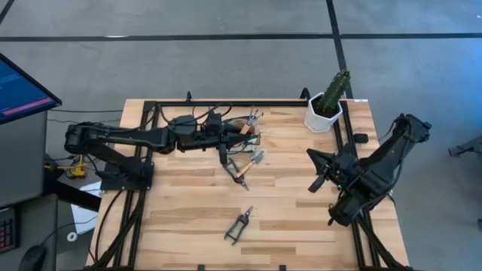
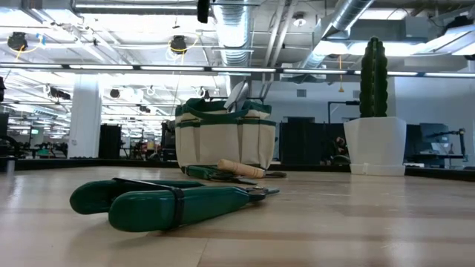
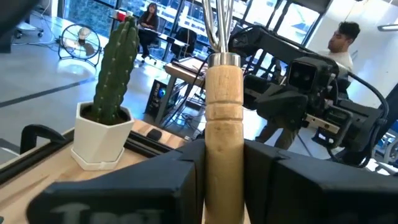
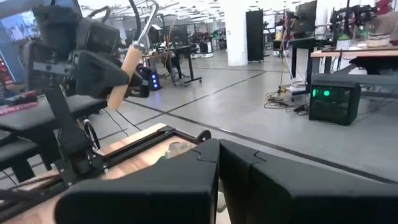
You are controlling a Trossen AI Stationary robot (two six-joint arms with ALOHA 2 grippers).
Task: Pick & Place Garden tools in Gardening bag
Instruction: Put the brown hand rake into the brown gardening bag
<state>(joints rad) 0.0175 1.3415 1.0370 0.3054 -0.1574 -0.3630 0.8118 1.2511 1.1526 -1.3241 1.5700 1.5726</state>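
My left gripper [image 1: 239, 132] [image 3: 222, 158] is shut on a wooden-handled garden tool with metal prongs [image 1: 253, 120] [image 4: 127, 65]. It holds the tool over the cream, green-trimmed gardening bag [image 2: 225, 133], which stands upright on its base at the table's far middle with a metal tool sticking out of its top. A trowel and another tool [image 1: 248, 162] [image 2: 237, 169] lie flat in front of the bag. Green-handled pruning shears [image 1: 239, 226] [image 2: 171, 204] lie near the front edge. My right gripper [image 1: 318, 181] [image 4: 217, 152] is shut and bare above the table's right side. My left gripper pinches the tool's wooden handle [image 3: 222, 168] between its two fingers, below the metal collar. The fingers reach in level from the table's left and lie across the handle. The tool is lifted clear; its collar and prongs [image 3: 219, 25] stick out past the fingers.
A cactus in a white pot [image 1: 327, 105] [image 3: 106, 124] stands at the table's far right corner. A black frame [image 1: 226, 103] runs along the table's edges. A monitor [image 1: 19, 90] stands off the left side. People [image 3: 339, 43] are in the room beyond.
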